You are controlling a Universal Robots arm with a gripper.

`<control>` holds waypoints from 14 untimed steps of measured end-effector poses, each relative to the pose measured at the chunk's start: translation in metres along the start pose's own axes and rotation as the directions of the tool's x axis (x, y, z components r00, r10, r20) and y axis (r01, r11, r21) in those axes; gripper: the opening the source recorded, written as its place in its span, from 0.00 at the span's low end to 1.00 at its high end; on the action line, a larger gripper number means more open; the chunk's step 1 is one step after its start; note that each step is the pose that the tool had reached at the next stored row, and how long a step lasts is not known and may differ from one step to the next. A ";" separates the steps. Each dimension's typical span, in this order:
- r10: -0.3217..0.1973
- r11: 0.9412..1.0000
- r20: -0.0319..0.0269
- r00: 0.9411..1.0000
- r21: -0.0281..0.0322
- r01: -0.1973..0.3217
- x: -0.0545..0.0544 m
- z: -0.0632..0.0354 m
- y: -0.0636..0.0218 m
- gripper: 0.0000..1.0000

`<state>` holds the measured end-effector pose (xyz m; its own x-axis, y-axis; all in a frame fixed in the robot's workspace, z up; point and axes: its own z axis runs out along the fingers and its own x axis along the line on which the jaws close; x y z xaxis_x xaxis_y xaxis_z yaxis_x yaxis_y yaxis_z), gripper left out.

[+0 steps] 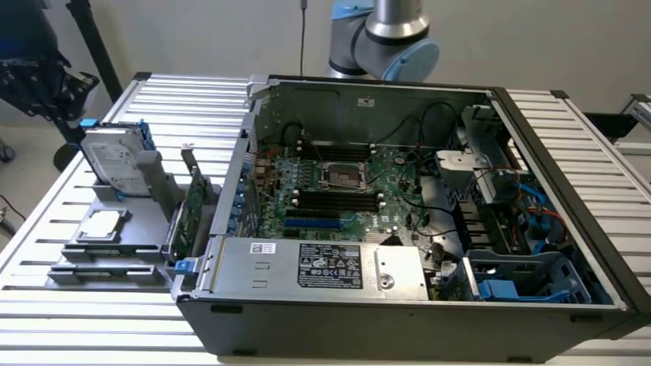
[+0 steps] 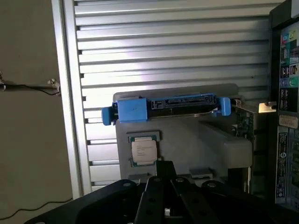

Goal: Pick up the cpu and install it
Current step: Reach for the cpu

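Lying flat — square, silver-topped cpu [image 2: 144, 150]

The cpu [image 2: 144, 150] just ahead of the claw [image 2: 163, 169] has a dull silver-grey metal top. It lies on a matt grey plastic holder [image 2: 201, 144]. Beyond it the drive brackets [image 2: 133, 109] are smooth blue plastic. The table [image 2: 177, 46] is ribbed bare metal with a soft sheen; the claw looks matt black.

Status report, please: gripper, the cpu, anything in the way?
Gripper shut, holding nothing. Small flat square silver-grey cpu chip lies untouched on the grey plastic stand. Nothing covers it.
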<state>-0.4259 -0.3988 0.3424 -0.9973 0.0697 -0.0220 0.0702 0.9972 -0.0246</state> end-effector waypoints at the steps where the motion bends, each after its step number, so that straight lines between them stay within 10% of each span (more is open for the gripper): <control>1: 0.000 1.000 -0.001 1.000 0.000 0.000 0.005 0.0008 -0.0003 0.11; 14: -0.038 0.999 -0.002 0.999 -0.001 0.038 0.016 0.0041 -0.0001 0.11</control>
<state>-0.4419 -0.3979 0.3380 -0.9993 0.0314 -0.0194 0.0319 0.9992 -0.0248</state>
